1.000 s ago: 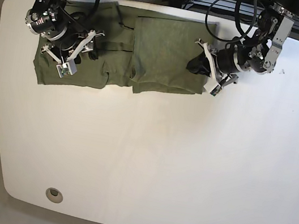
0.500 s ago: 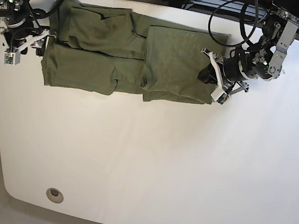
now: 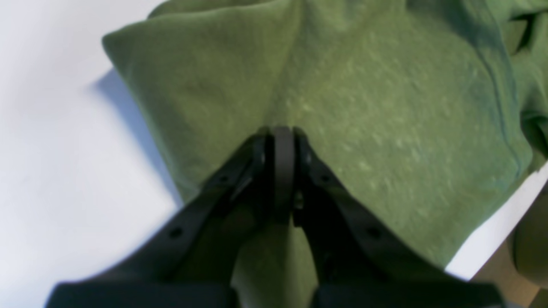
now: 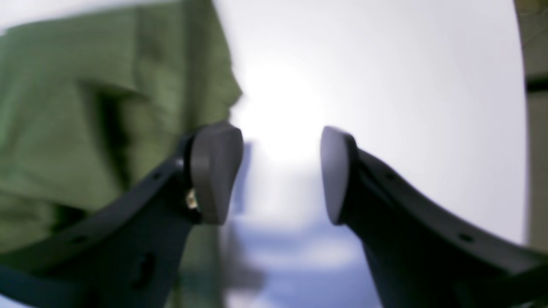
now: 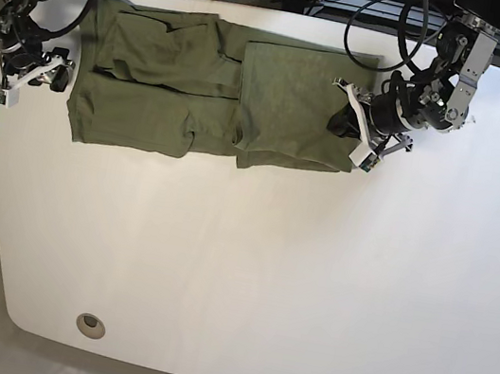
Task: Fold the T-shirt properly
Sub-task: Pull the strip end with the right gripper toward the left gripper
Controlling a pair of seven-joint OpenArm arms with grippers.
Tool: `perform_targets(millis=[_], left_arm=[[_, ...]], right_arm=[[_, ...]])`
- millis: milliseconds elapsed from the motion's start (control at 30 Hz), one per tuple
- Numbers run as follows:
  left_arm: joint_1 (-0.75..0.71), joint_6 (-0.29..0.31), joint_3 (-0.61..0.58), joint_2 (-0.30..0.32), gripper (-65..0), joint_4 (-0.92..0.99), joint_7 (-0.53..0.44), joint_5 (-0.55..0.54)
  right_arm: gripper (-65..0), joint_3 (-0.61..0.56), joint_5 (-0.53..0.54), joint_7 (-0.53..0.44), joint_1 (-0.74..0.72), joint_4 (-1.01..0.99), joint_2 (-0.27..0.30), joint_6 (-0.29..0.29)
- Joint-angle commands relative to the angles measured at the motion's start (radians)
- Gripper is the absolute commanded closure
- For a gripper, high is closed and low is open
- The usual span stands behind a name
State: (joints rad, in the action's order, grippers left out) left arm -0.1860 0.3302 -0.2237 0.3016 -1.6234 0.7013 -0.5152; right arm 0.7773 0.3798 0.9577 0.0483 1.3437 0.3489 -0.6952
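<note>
olive t-shirt [image 5: 209,84] in clenched left hand [image 5: 348,127]; right hand [image 5: 34,74] released, beside it

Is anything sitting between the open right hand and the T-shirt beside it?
Nothing visible. The right hand, jaws apart and empty, hangs just off the T-shirt's edge, with only bare table in the gap. The left hand is shut on the shirt's other end.
</note>
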Motion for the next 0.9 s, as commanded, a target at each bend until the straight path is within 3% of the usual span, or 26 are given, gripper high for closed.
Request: perform_targets(millis=[0, 133, 200, 533, 867], left_arm=[[0.004, 0.0, 0.003, 0.006, 0.0, -0.009, 0.006, 0.003], [0.008, 0.001, 0.002, 0.006, 0.0, -0.01, 0.004, 0.006], [0.012, -0.004, 0.0, 0.006, 0.0, -0.004, 0.003, 0.015], [0.009, -0.008, 0.005, 0.012, 0.0, 0.001, 0.004, 0.012], [0.009, -0.006, 0.003, 0.013, 0.0, -0.003, -0.003, 0.012]], right_arm=[[-32.4, 0.005, 0.049, -0.014, -0.023, -0.024, 0.043, -0.003], [-32.5, 0.008, 0.113, 0.019, -0.028, -0.053, 0.053, -0.003], [-32.9, -0.012, 0.172, 0.096, -0.015, -0.042, 0.039, -0.003], [-35.2, -0.042, 0.256, 0.222, 0.006, -0.001, -0.053, -0.003], [-34.2, -0.148, 0.348, 0.229, 0.033, 0.001, -0.073, -0.003]])
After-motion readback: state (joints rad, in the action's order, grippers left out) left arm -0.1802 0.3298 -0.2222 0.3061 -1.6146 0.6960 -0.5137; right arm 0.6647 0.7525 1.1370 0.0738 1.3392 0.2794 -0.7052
